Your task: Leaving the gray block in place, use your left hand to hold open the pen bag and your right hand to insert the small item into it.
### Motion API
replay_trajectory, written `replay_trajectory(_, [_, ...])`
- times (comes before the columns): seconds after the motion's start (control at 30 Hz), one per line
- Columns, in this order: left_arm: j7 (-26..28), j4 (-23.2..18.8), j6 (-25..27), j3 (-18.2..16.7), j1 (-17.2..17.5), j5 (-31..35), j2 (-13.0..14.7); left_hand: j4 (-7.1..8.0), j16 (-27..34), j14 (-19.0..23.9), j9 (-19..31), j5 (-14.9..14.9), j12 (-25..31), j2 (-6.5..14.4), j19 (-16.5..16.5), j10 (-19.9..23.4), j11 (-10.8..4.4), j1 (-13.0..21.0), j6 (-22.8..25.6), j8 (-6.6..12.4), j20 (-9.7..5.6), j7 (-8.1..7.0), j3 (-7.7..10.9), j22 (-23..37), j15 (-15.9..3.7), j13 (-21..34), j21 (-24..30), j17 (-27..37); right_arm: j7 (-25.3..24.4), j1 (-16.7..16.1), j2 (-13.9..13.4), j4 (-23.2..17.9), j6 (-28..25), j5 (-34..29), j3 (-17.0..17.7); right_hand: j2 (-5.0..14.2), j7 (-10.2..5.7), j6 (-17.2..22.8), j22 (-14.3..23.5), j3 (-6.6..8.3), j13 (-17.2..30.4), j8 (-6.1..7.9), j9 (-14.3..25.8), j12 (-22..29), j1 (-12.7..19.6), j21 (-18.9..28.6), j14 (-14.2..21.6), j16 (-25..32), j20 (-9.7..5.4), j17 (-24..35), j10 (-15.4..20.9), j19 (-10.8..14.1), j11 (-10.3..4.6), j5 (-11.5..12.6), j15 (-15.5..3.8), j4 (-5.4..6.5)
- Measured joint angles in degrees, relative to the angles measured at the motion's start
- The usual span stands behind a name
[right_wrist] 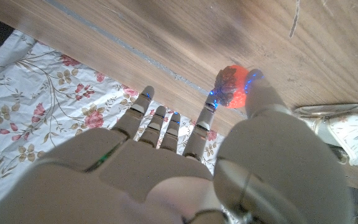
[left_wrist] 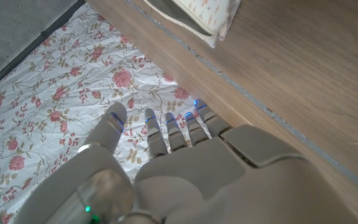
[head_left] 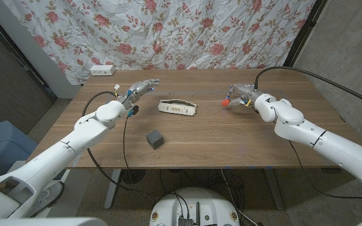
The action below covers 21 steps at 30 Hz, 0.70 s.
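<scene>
Pen bag [head_left: 178, 107] between hands, left hand [head_left: 140, 89] spread beside it, right hand [head_left: 237, 94] well apart — pinching small red item [head_left: 225, 100].

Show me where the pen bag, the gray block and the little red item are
pen bag [head_left: 178, 107]: head view, middle of its patterned side.
gray block [head_left: 155, 139]: head view, its top face.
red item [right_wrist: 232, 86]: right wrist view, its middle, pinched by the right hand [right_wrist: 185, 168].

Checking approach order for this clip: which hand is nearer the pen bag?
Left. The left hand hovers just off the pen bag at its left end, holding nothing. The right hand is farther off on the bag's other side, pinching the small red item.
</scene>
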Motion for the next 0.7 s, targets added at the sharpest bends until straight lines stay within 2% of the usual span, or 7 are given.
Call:
replay_trajectory(0.27, [-0.21, -2.06, 3.41, 1.39, -1.28, 6.04, 1.28, -0.24, 0.0, 0.31, 0.0, 0.0, 0.0, -0.86, 0.61, 0.31, -0.31, 2.32, 2.37, 0.44, 0.0, -1.06, 0.24, 0.0, -0.31, 0.0, 0.0, 0.0, -0.3, -0.38, -0.3, -0.42, 0.0, 0.49, 0.37, 0.0, -0.02, 0.01, 0.0, 0.0, 0.0, -0.01, 0.0, 0.0, 0.0, 0.0, 0.0, 0.0, 0.0, 0.28, 0.19, 0.0, -0.2, 0.0, 0.0, 0.0])
replay_trajectory(0.5, [-1.34, -5.02, 6.45, 3.93, -3.85, 12.42, 3.12, -0.44, 0.0, 1.06, 0.0, 0.0, -0.28, -1.33, 1.82, 0.5, -0.5, 5.51, 5.82, 0.77, 0.41, -2.1, 0.45, 0.0, -0.18, 0.0, 0.0, 0.0, -1.03, -1.01, -0.7, -1.01, -0.05, 1.41, 0.86, 0.0, -0.17, 0.47, 0.0, -0.24, 0.0, -0.16, -0.02, 0.0, 0.0, 0.0, 0.0, 0.0, 0.0, 0.28, 0.19, 0.0, -0.2, 0.0, 0.0, 0.23])
replay_trajectory(0.7, [-1.76, -6.46, 8.65, 5.55, -5.42, 17.37, 3.64, -0.47, 0.0, 4.23, 0.0, 0.0, -0.15, -2.1, 4.51, 3.49, -1.45, 9.75, 9.61, 0.77, 0.37, -1.73, 0.48, 0.01, -0.29, 0.0, 0.0, 0.01, -1.29, -1.46, -0.93, -1.44, -0.15, 1.74, 1.16, 0.0, -0.12, 0.52, 0.0, -0.24, 0.0, 0.23, -0.05, 0.0, 0.0, 0.0, 0.0, 0.0, 0.0, 0.27, 0.19, 0.0, -0.2, 0.0, 0.0, 0.23])
